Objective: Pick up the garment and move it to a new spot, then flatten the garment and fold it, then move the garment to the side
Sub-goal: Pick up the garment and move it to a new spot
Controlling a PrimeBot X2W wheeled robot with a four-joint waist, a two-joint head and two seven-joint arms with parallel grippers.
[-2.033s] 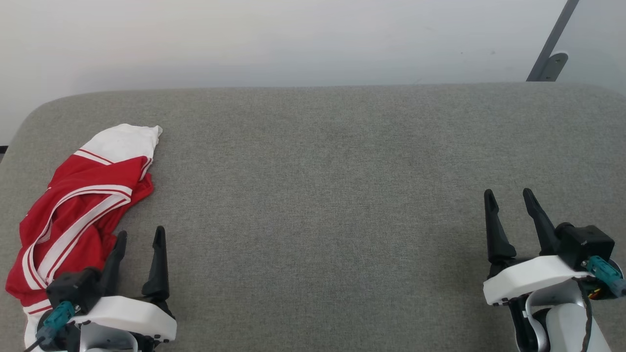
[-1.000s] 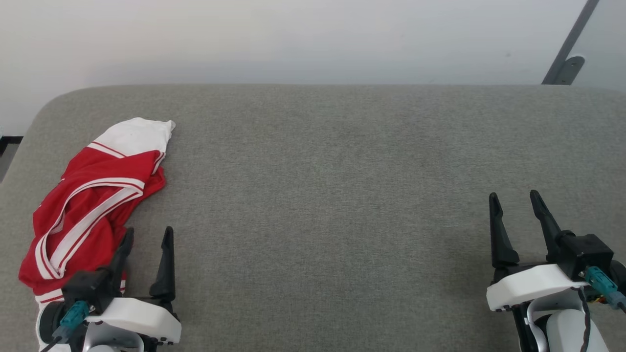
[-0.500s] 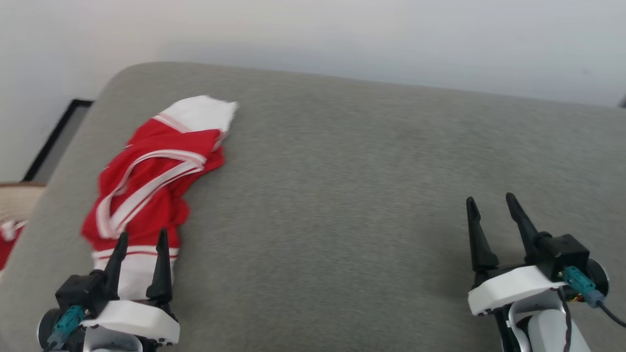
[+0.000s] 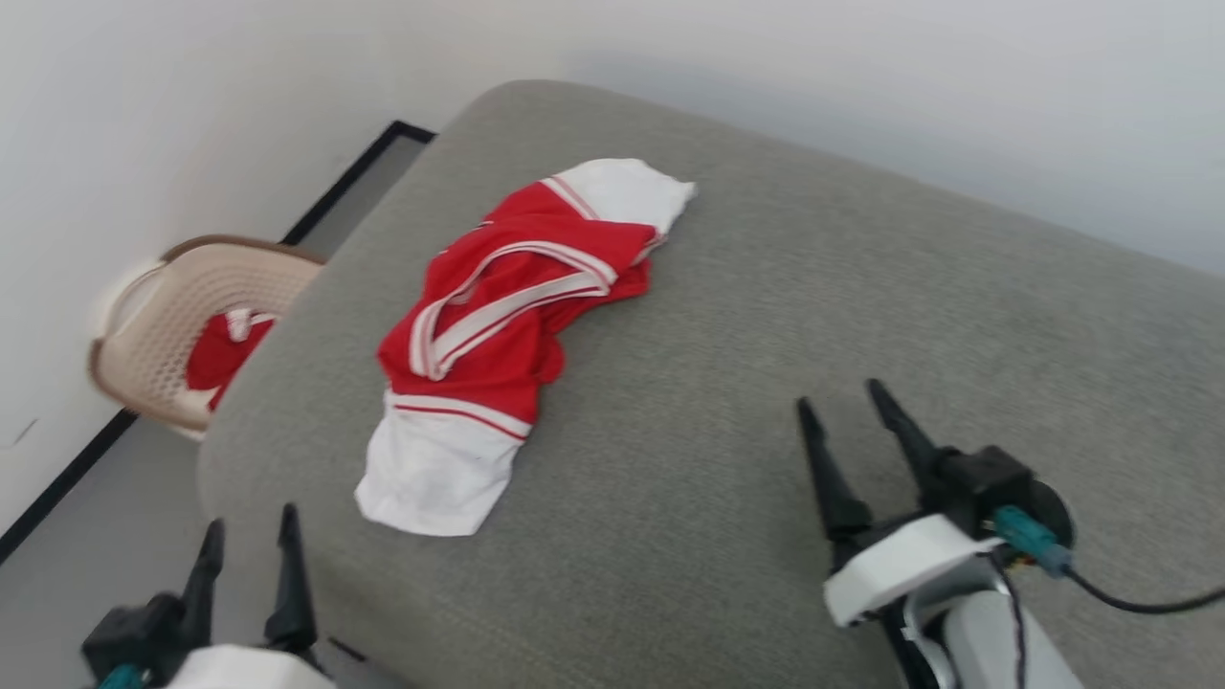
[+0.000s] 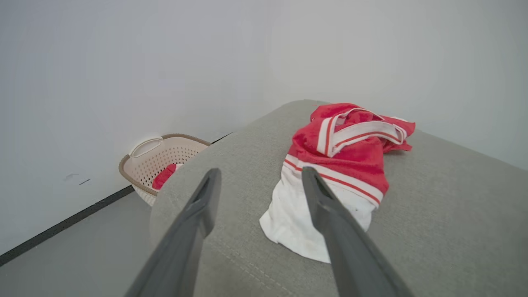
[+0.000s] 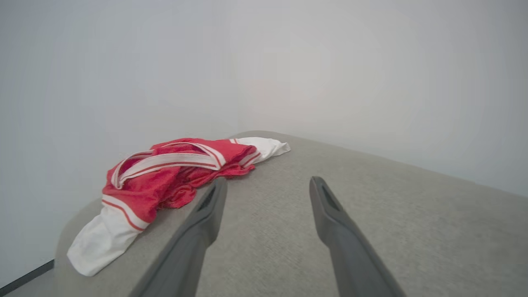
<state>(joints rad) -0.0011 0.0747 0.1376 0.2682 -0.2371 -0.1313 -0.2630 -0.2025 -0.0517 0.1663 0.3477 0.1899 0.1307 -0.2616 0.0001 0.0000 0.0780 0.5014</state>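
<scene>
**Item 1: garment** (image 4: 498, 325). Red, with white sleeves and striped bands. It lies crumpled in a long heap on the grey cushion (image 4: 766, 287), toward the cushion's left end, and nothing holds it. Its long axis runs from one white sleeve at the near edge diagonally away to the other white sleeve on the far side.

**Item 2: left end effector** (image 4: 251, 519). Fingers spread wide, nothing between them. You find it off the cushion's near corner, above the floor (image 4: 96, 536). From it the garment lies ahead and to the right. In its wrist view the near white sleeve sits just past the right finger's tip, with the red bulk beyond.

**Item 3: right end effector** (image 4: 837, 394). Fingers spread wide and empty, over bare cushion. From it the garment lies ahead and well to the left.

**Item 4: basket** (image 4: 153, 335). Beige, on the floor by the wall, ahead and left of the left end effector. It holds a red cloth (image 4: 218, 352). This is likely no part of your job.

**Note.** The pickup looks not yet begun. Your left arm seems the nearer one, and the near sleeve its closest hold. You would meet the heap nearly end on, so a small shift right should bring the fingers over it. The right arm would first have to cross bare cushion.
</scene>
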